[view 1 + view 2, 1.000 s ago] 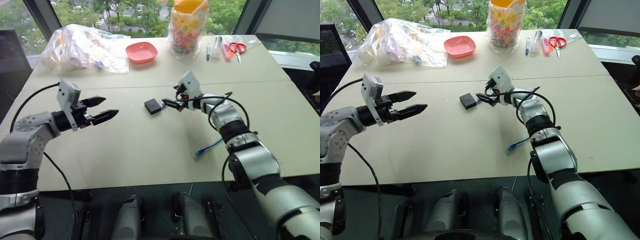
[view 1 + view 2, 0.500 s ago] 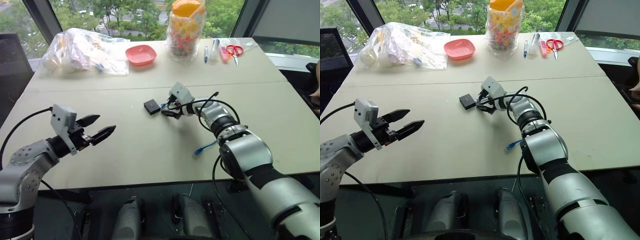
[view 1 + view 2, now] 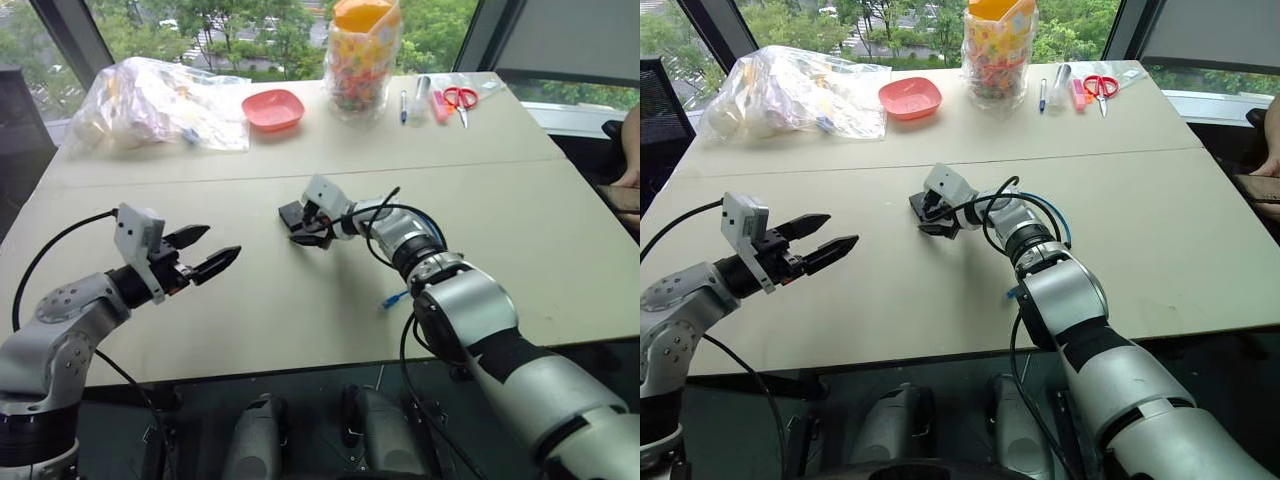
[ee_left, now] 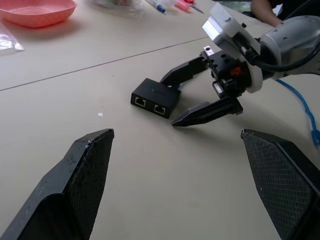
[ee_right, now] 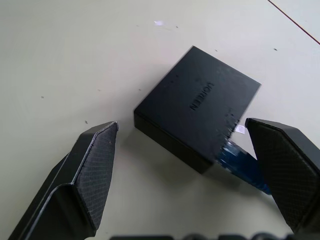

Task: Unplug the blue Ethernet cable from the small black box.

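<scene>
One small black box (image 5: 200, 112) lies flat near the middle of the beige table (image 3: 300, 310), with two ports on the side turned toward the left gripper (image 3: 208, 253). One blue Ethernet cable (image 5: 245, 167) is plugged into another side, and its free end (image 3: 393, 299) lies on the table beside the right forearm. The right gripper (image 4: 187, 95) has its fingers spread wide on either side of the box, neither visibly touching it. The left gripper hovers well apart, fingers also spread and holding nothing. Bare tabletop surrounds the box. Along the far edge stand one pink bowl (image 3: 272, 108), one plastic bag (image 3: 160, 100), one candy jar (image 3: 360, 60) and red scissors (image 3: 459, 98).
</scene>
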